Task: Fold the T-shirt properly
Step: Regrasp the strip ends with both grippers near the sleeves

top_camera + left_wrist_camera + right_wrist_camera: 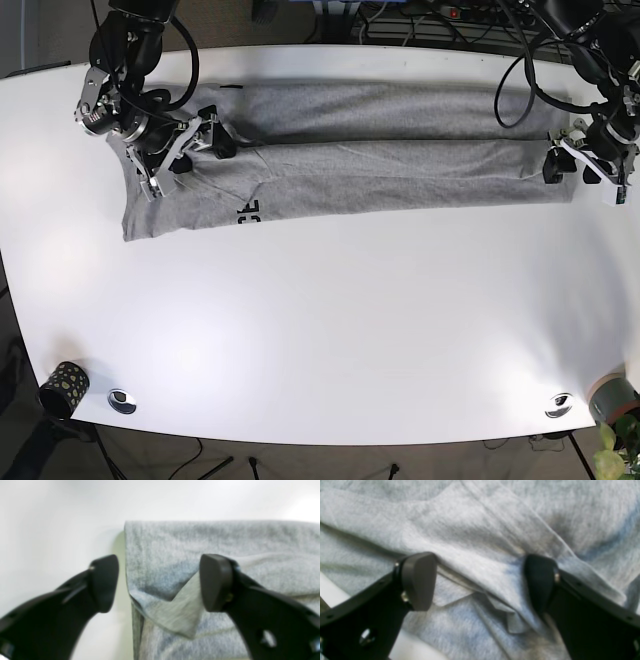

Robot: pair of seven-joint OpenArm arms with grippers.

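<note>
Your shirt [350, 150] is lying across the far half of the white table [330, 320], folded lengthwise into a long grey band running nearly from side to side. The cloth is a soft, heathered grey knit, fuzzy in both wrist views, with dark lettering showing near its front edge toward the base view's left. That left end is sitting wider and rumpled, with a flap hanging lower than the rest; the other end is finishing in a fairly straight edge.

Your left gripper [158, 582] is hovering at that straight end, jaws standing wide apart and holding nothing. In its wrist view one black finger [105, 582] is sitting over bare table just off the cloth's edge, the other over the fabric, and a small triangular corner of cloth is turning up between them. The folded edge there is looking crisp at the top and looser below.

Your right gripper [480, 582] is down on the rumpled end, jaws also spread wide, not clamping. Its rounded pads [418, 580] are straddling a raised ridge of fabric with layered hems and a paler inner layer peeking out beneath; whether the tips are touching the cloth you cannot tell.

You are seeing broad smooth tabletop in front of the shirt. A dotted cup [62, 385] and a small round disc [122, 400] are sitting near the front left corner, another disc [558, 404] near the front right, all well apart from the shirt.
</note>
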